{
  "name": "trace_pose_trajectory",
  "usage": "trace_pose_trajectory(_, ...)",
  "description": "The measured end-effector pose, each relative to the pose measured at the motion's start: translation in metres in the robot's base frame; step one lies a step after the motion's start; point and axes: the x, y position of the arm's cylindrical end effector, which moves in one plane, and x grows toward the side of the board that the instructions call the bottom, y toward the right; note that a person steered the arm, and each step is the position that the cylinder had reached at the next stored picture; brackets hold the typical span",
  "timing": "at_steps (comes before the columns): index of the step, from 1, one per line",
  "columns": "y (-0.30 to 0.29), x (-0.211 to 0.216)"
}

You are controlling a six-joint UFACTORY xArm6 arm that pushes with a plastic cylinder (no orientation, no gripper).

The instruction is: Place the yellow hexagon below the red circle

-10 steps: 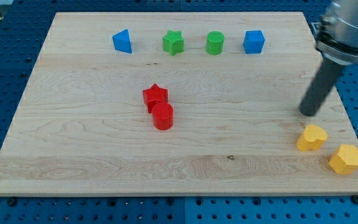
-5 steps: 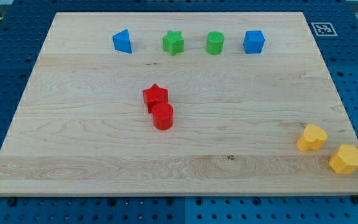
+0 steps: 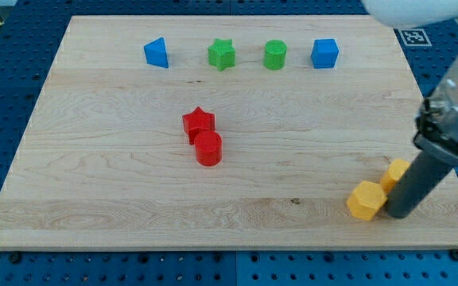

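Lower right of frame: your arm's rod carries no jaws, my tip (image 3: pixel 397 214) touching the yellow hexagon (image 3: pixel 366 200) on its right, placed to shove it leftward; the red circle (image 3: pixel 208 148) sits well apart at centre-left, target spot beneath it.

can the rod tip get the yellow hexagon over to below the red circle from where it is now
Probably yes. My tip sits against the yellow hexagon on its right side, and the board between it and the spot under the red circle holds no blocks.
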Motion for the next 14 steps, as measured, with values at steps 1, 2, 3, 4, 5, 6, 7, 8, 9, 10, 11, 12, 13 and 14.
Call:
trace_pose_trajectory(1,-0.028,0.000)
trace_pose_trajectory(2,-0.030,0.000)
trace_pose_trajectory(3,-0.006,0.000)
trace_pose_trajectory(4,0.028,0.000)
trace_pose_trajectory(5,0.029,0.000)
trace_pose_trajectory(6,0.029,-0.001)
trace_pose_trajectory(7,0.024,-0.015)
trace_pose_trajectory(8,0.022,-0.015)
trace_pose_trajectory(9,0.008,-0.015)
trace_pose_trajectory(10,-0.015,-0.015)
trace_pose_trajectory(11,-0.039,-0.015)
trace_pose_trajectory(12,-0.058,-0.015)
trace_pose_trajectory(13,-0.074,-0.015)
trace_pose_trajectory(14,-0.084,-0.010)
